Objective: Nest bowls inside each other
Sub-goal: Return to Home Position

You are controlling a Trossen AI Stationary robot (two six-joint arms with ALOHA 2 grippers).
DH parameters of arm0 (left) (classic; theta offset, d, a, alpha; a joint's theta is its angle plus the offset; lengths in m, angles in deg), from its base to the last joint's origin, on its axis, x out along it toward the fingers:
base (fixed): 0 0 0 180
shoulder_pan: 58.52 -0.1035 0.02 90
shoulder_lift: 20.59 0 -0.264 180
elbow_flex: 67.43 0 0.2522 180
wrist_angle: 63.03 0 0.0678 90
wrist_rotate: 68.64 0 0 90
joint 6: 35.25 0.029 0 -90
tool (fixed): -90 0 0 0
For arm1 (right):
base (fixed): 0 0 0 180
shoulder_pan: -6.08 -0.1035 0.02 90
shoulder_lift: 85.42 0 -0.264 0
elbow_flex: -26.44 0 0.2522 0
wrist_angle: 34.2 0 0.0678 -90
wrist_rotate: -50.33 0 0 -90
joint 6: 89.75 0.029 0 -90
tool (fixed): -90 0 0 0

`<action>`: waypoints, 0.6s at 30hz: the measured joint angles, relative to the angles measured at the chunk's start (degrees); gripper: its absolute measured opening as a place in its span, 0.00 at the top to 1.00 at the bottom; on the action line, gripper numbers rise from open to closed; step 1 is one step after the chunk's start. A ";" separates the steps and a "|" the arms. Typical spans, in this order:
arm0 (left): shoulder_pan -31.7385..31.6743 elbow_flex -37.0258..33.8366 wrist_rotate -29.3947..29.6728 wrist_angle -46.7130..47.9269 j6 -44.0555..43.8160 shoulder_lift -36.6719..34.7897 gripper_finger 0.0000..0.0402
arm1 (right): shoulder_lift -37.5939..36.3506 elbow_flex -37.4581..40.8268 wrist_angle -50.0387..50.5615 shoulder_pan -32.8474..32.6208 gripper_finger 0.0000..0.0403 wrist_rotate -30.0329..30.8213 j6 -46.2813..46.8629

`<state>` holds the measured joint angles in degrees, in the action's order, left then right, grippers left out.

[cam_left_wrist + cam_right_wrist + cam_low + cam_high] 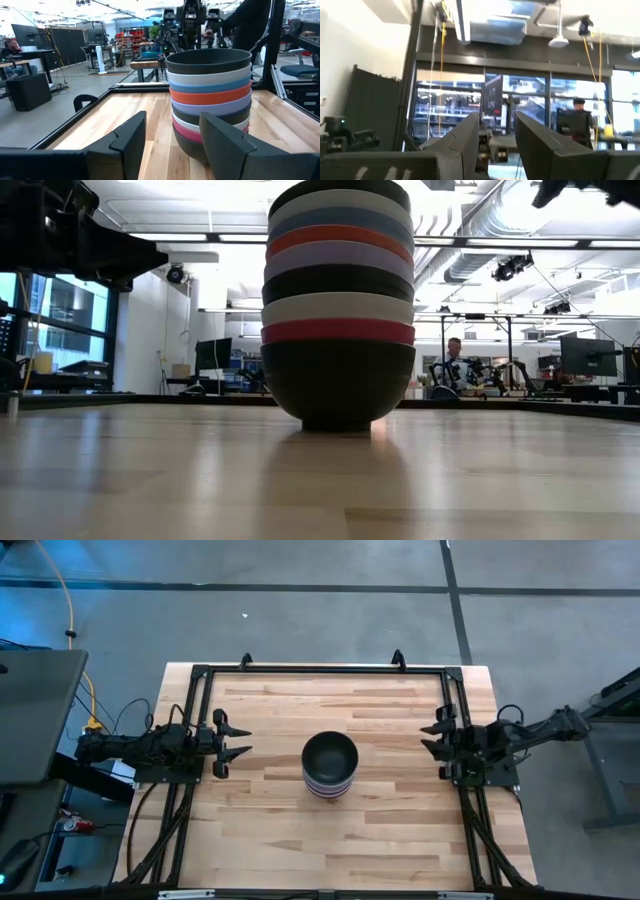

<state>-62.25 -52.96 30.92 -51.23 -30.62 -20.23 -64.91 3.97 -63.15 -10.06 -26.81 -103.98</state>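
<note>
From above, we see a stack of nine round plain bowls [329, 765] standing at the middle of the pale wooden table [280, 830], with a black bowl uppermost. The left gripper [246, 740] sits at the table's left edge, well apart from the stack, its fingers spread with nothing between them. The right gripper [424, 738] waits at the right edge, fingers likewise spread and empty.

At table height, we read the stack [338, 310] from the bottom: black, magenta, white, black, lavender, red, blue, white, black, each nested in the one below.

Through the left wrist camera, we find the stack [210, 100] upright on the wood, just beyond the left gripper's two parted dark fingers [127, 142].

Through the right wrist camera, we see the right gripper's fingers [467, 137] parted and pointing at windows [530, 107] in the room, where a person [577, 120] shows.
</note>
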 joint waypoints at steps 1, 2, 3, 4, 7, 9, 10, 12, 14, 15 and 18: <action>0.00 0.00 0.02 0.00 0.02 0.00 0.57 | 0.00 0.72 -0.20 0.00 0.72 0.67 0.84; 0.00 0.00 0.02 0.02 0.02 0.00 0.57 | 0.00 1.25 -0.16 0.00 0.72 1.17 1.79; 0.00 0.00 0.02 0.01 0.02 0.00 0.57 | 0.00 1.65 0.08 0.00 0.72 1.55 2.23; 0.00 0.00 0.02 0.00 0.01 0.00 0.57 | 0.00 2.10 0.07 0.00 0.72 1.61 2.45; 0.00 0.00 0.02 0.01 0.01 0.00 0.57 | 0.00 3.59 0.08 0.00 0.72 0.48 2.11; 0.00 0.00 0.02 0.02 -0.02 0.00 0.57 | 0.02 4.58 -0.30 0.00 0.72 0.17 1.35; 0.02 0.00 0.02 0.02 -0.02 0.00 0.57 | 0.02 5.02 -0.69 0.00 0.72 0.15 0.85; 0.01 0.00 0.02 0.00 -0.02 0.00 0.57 | 0.02 5.71 -1.96 0.00 0.72 0.15 0.36; 0.00 0.00 0.02 0.00 -0.18 0.00 0.57 | 0.00 6.49 -3.09 0.00 0.72 0.13 0.23; 0.00 0.02 0.04 0.02 -0.18 0.00 0.57 | 0.00 7.05 -4.21 0.00 0.72 0.13 0.21; 0.00 0.00 0.04 0.01 -0.18 -0.02 0.57 | 0.01 8.15 -5.29 0.00 0.72 0.16 0.29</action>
<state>-62.25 -52.96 30.96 -51.22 -30.80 -20.25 -64.90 12.12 -68.44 -10.06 -26.65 -103.68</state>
